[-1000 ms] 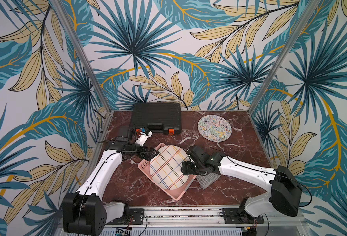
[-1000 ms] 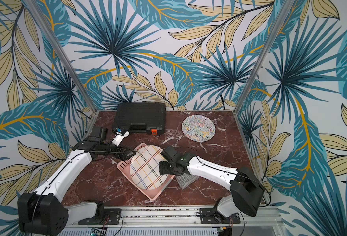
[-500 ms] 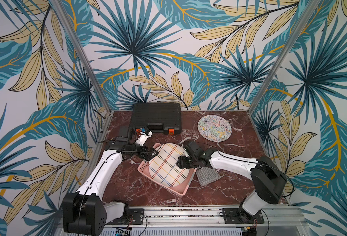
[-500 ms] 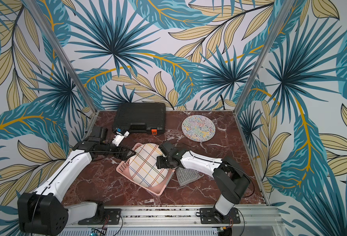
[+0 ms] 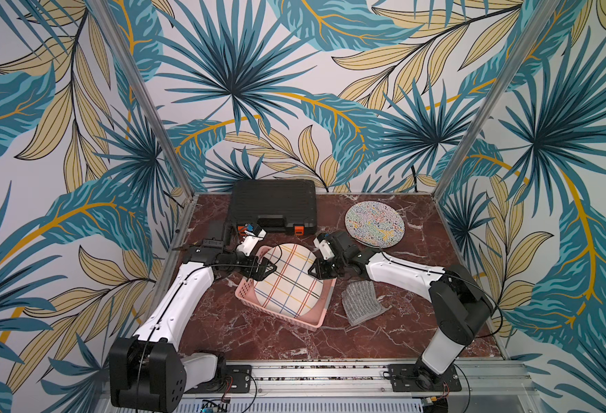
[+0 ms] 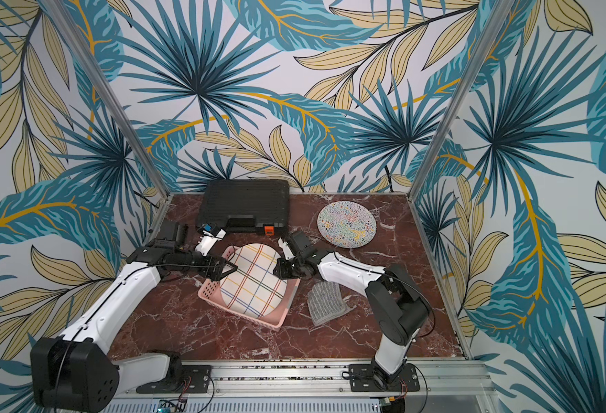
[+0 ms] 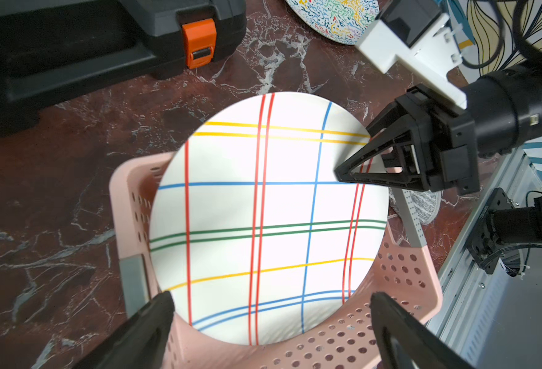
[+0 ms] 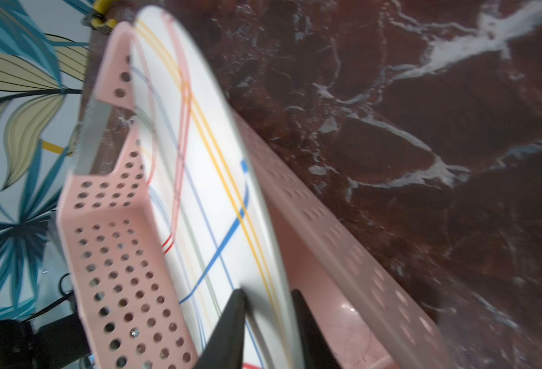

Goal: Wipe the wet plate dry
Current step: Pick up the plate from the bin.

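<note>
Pink plastic makes the basket [image 5: 246, 291], and the wet plate [image 5: 287, 282] sits in it. The plate is white with red, blue, yellow and green lines. It does not lie flat. It leans in the basket and its top part pokes out past the wall. I think that helps, because a rim up in the air is easy to pinch.

The right fingers [image 8: 231, 329] are narrow. In the right wrist view one finger is on the face of the plate and one is behind it, with the rim between them, so they look to be pinching the plate. My guess is that this hold is there to lift the plate out, or to keep it steady for wiping.

The left fingers [image 7: 148, 329] are wide apart and hold nothing. They hover at the other side of the plate, by the end of the basket. I cannot tell if they touch the basket. Open like that, they look ready to help with the plate or to go for the cloth.

The grey cloth [image 5: 360, 300] lies crumpled on the red marble table [image 5: 258, 339], just beside the basket on the right arm's side — close, so it is a short reach. Nothing holds it, so the wiping has not begun.

A black case [image 5: 273, 207] and a squiggly plate [image 5: 375, 223] sit at the back, out of the way.
</note>
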